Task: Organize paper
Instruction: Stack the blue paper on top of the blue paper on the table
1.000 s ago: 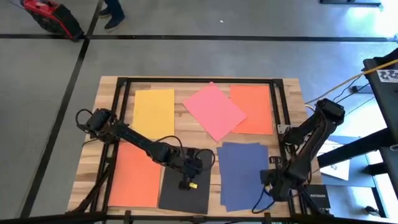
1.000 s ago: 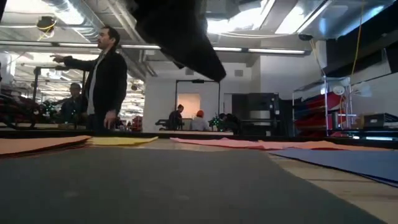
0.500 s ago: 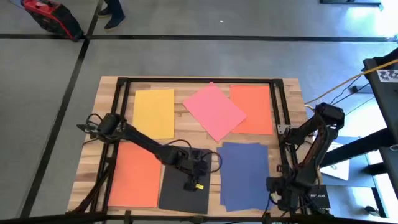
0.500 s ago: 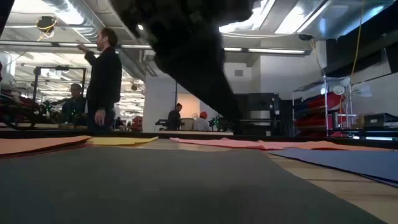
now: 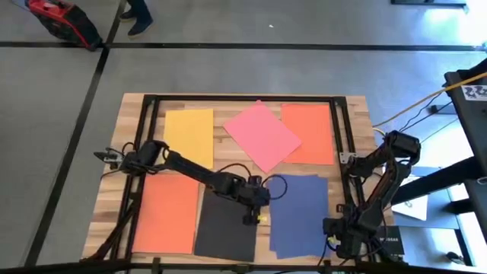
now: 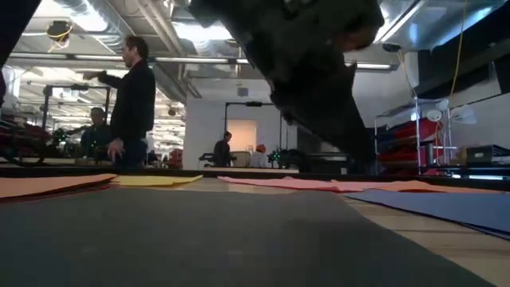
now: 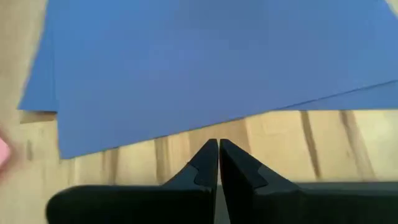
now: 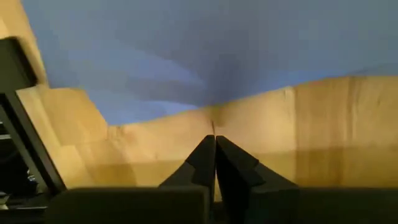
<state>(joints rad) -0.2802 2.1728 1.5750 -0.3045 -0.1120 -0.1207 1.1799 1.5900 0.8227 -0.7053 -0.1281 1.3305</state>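
High view: left gripper [image 5: 254, 217], fingers together, is hovering between black paper [image 5: 224, 228] and dark blue paper [image 5: 297, 215]. Right gripper [image 5: 332, 232], fingers together, is sitting at the table's [image 5: 228, 164] near right corner.

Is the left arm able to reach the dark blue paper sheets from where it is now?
Probably yes. The left gripper, fingers shut, is over the gap between the black paper sheet and the dark blue paper sheets, right beside their edge. Only bare wooden tabletop shows between them.
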